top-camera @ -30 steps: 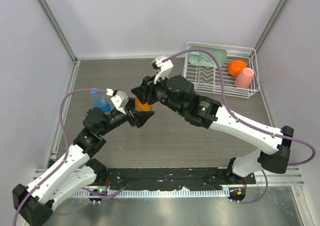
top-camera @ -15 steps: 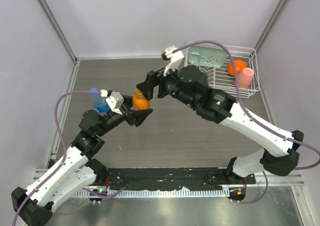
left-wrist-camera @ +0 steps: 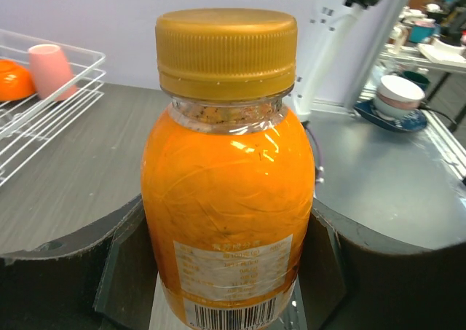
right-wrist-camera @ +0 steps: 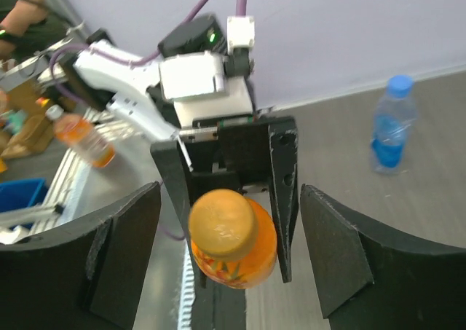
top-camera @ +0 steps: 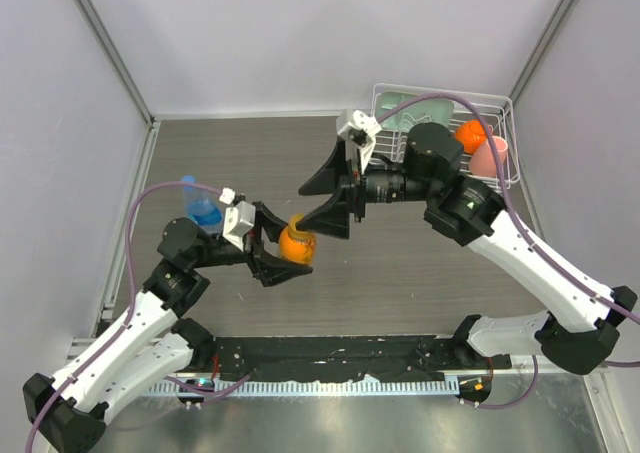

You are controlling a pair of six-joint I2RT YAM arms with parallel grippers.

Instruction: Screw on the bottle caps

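My left gripper (top-camera: 283, 250) is shut on the squat bottle of orange liquid (top-camera: 298, 243), gripping its body (left-wrist-camera: 227, 213) between both fingers. The orange-amber cap (left-wrist-camera: 226, 49) sits on its neck and also shows in the right wrist view (right-wrist-camera: 223, 217). My right gripper (top-camera: 325, 198) is open and empty, a little up and right of the bottle, its fingers (right-wrist-camera: 342, 250) spread wide on either side of the cap without touching it. The taller clear bottle with the blue label (top-camera: 201, 206) stands at the left with its blue cap (right-wrist-camera: 399, 84) on.
A white wire rack (top-camera: 441, 148) stands at the back right, holding an orange cup (top-camera: 472, 133), a pink cup (top-camera: 488, 156) and a pale green item (top-camera: 415, 111). Side walls enclose the table.
My right gripper let go of the cap and drew back up and to the right, now open. My left gripper moved the orange bottle down and to the right, away from it.
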